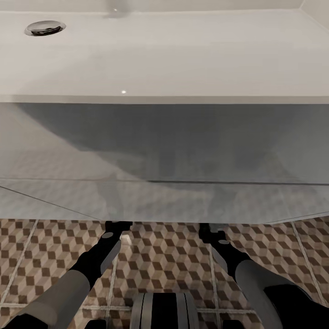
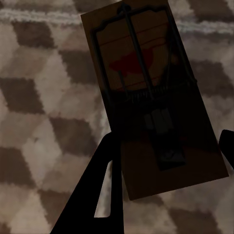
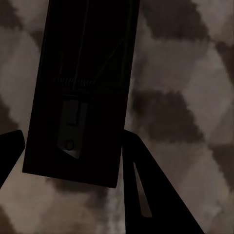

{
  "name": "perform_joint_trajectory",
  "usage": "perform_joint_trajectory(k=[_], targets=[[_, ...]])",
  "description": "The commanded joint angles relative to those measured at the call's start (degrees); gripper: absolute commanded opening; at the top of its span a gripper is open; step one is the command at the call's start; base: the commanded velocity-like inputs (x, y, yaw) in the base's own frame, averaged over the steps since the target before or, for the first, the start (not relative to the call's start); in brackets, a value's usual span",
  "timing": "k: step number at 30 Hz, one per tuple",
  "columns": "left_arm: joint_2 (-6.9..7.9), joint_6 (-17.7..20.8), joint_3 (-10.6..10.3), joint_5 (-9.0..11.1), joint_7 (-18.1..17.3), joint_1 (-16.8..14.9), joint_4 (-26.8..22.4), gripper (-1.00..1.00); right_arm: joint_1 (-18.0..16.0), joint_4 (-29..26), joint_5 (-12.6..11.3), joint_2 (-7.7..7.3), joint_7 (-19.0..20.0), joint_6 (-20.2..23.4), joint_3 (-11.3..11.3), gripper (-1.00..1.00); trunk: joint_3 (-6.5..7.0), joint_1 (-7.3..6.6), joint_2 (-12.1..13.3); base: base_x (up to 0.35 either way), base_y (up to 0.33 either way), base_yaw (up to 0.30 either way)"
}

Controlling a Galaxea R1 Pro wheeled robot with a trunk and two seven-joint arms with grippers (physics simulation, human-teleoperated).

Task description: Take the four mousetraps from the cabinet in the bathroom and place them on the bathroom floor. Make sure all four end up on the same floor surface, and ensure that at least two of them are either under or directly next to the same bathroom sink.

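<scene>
While sink (image 1: pixel 137 59) hides hands, mousetraps (image 2: pixel 146 97) show.

dark mousetrap (image 3: pixel 80 92) betw R gripper (image 3: pixel 73 156) fingers, maybe held, cube-tile floor (image 3: pixel 185 73)

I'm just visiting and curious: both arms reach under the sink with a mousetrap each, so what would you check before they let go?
1. Left gripper has a mousetrap between its fingers: ok.
2. Right gripper has its mousetrap likewise: ok.
3. Tiled floor lies behind both traps: ok.
4. Traps touching the floor: cannot tell.
5. Arms reach beneath the sink: ok.
6. The other two traps placed: cannot tell.
</scene>
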Motion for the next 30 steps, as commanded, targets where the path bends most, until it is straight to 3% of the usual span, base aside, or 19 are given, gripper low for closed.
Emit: perform_joint_trajectory(k=[1,30], targets=[[0.07,0.3,-0.4,0.3,0.6,0.0,-0.1,-1.0,0.0,0.1,-0.3,-0.01,-0.3,-0.2,0.5,-1.0,-0.03,-0.01,0.0,0.0,0.0,0.0],[0.07,0.3,-0.4,0.2,0.6,0.0,-0.1,-1.0,0.0,0.1,-0.5,-0.11,-0.4,-1.1,0.4,-1.0,-0.03,-0.01,0.0,0.0,0.0,0.0]])
